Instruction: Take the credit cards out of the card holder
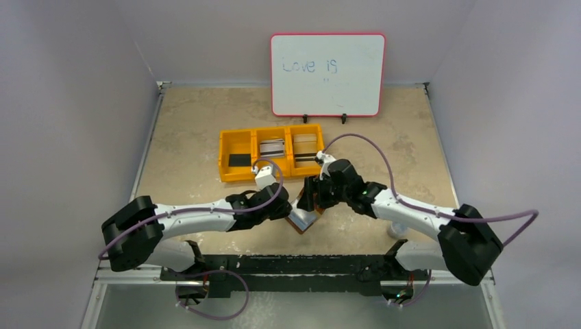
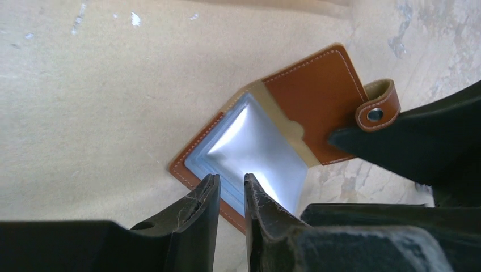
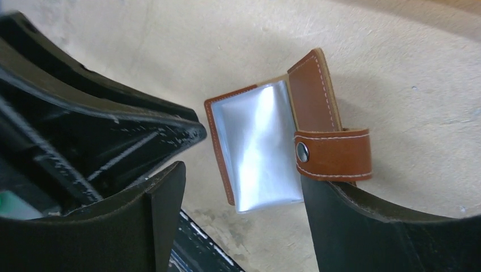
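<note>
The card holder lies open on the table between my two grippers, brown leather with a snap tab and a pale clear sleeve facing up. No card shows in the sleeve. My left gripper hovers over the sleeve's near edge, its jaws a narrow gap apart with nothing between them. My right gripper stands wide open around the wallet's tab side, one finger close under the tab. Credit cards lie in the yellow bin: a black one, a grey-white one and a beige one.
The yellow three-compartment bin stands just beyond the grippers. A pink-framed whiteboard stands at the back. The black rail of the arm bases runs along the near edge, close below the wallet.
</note>
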